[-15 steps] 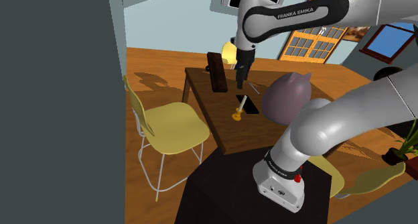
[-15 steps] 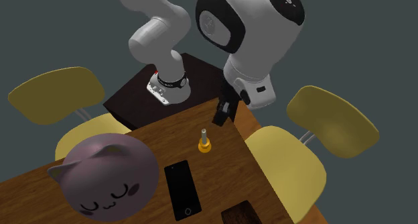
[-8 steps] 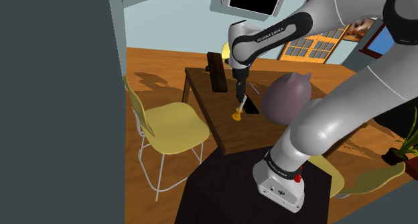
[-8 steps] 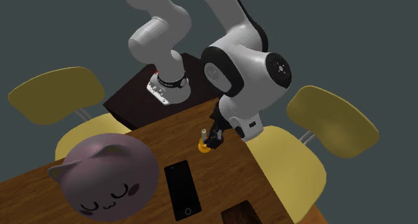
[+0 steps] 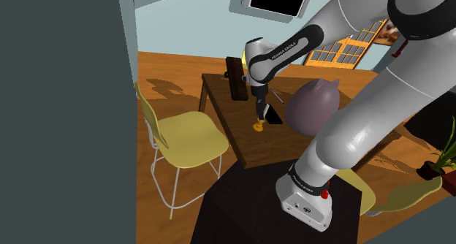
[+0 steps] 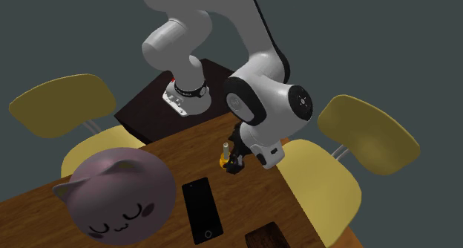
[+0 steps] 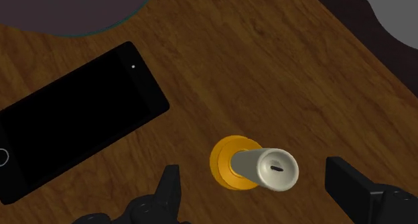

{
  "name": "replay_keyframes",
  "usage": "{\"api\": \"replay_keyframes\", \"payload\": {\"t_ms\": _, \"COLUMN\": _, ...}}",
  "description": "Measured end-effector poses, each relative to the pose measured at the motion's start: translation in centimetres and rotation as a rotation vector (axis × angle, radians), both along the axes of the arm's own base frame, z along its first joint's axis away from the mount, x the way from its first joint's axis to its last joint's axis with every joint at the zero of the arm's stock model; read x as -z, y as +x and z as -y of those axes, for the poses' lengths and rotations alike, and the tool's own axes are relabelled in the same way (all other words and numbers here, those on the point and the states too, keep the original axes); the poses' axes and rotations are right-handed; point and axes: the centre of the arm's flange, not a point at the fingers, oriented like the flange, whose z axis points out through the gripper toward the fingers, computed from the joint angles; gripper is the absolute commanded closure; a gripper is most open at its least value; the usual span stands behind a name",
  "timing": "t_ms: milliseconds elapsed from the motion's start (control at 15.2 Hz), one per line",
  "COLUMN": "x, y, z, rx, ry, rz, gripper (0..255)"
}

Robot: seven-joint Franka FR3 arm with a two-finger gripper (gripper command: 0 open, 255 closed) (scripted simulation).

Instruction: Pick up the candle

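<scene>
Wrist view is looking almost straight down on the candle (image 7: 262, 168), which is standing upright on the wooden table (image 7: 268, 68), near the black phone (image 7: 80, 119). The gripper (image 7: 260, 181) is hanging over it with its fingers wide apart, one at each side and not touching (placed so, I judge, that closing will clasp the stem). In the second exterior view the gripper is covering part of the candle's foot, so how low the fingers are reaching is hard to tell.

Shoulder: behind stand (image 5: 241, 206), distant. Second exterior: facing arm (image 6: 263, 105), high, close. Wrist: down, nearest. Shared: table (image 5: 241, 144).
</scene>
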Motion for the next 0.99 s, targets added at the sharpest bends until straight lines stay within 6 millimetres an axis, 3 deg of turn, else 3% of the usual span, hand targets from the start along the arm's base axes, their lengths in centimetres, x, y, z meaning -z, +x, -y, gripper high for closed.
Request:
{"api": "replay_keyframes", "payload": {"t_ms": 132, "x": 0.64, "y": 0.02, "z": 0.05, "rx": 0.0, "ry": 0.0, "rz": 0.0, "gripper": 0}}
{"api": "replay_keyframes", "payload": {"t_ms": 198, "x": 0.75, "y": 0.02, "z": 0.06, "rx": 0.0, "ry": 0.0, "rz": 0.0, "gripper": 255}}
{"api": "replay_keyframes", "payload": {"t_ms": 990, "x": 0.2, "y": 0.09, "z": 0.04, "rx": 0.0, "ry": 0.0, "rz": 0.001, "gripper": 255}}
